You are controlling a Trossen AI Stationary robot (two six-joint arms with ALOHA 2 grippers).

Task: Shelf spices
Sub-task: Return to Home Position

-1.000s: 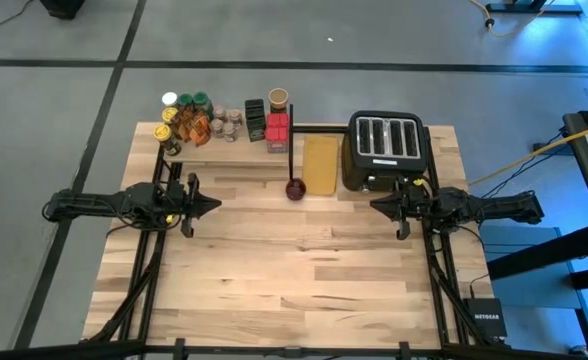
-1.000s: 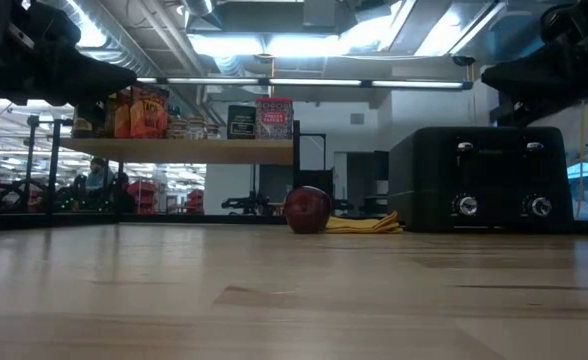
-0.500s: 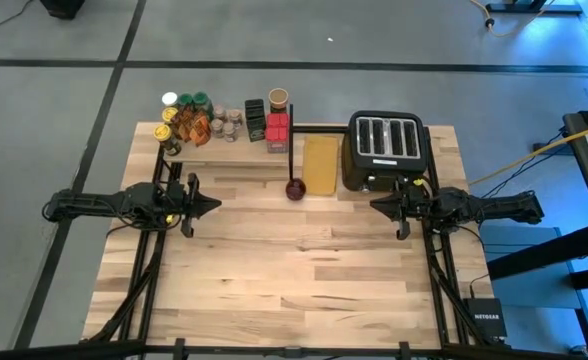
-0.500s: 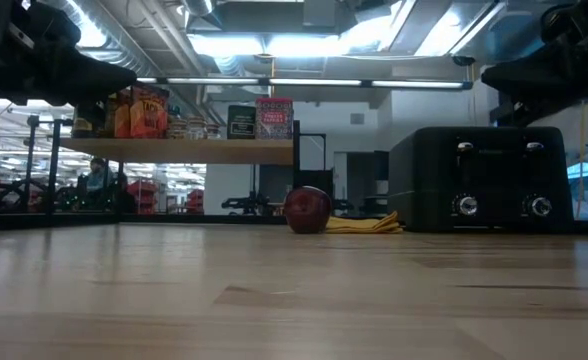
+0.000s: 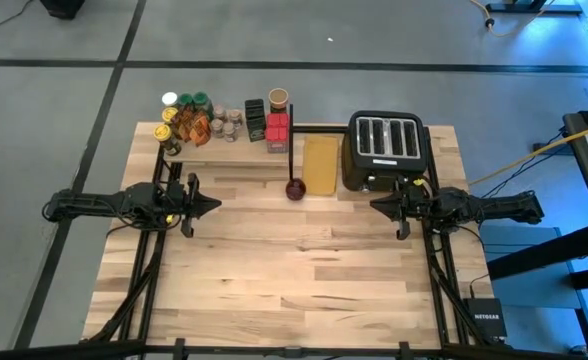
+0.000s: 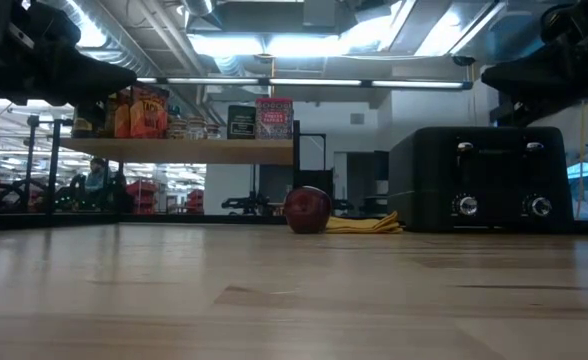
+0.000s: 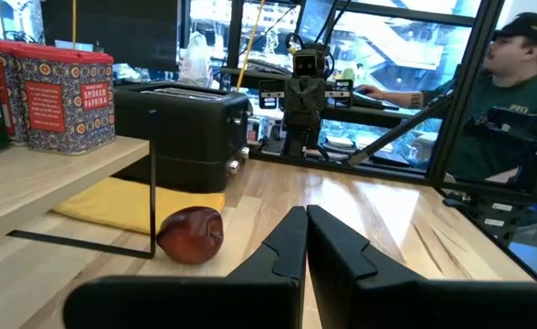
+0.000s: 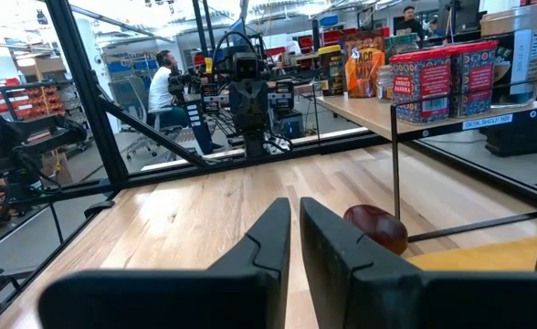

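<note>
L claw: tips together, holding nothing, above table left side. R claw: same, right side, near toaster. Spices: grouped on shelf, table's far-left corner; red apple and yellow cloth betw. shelf and toaster.

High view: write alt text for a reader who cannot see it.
Spice containers crowd a raised shelf at the far edge of the wooden table, next to a dark red round object, a yellow cloth and a black toaster. The left gripper and the right gripper, both shut, face each other above the table.
</note>
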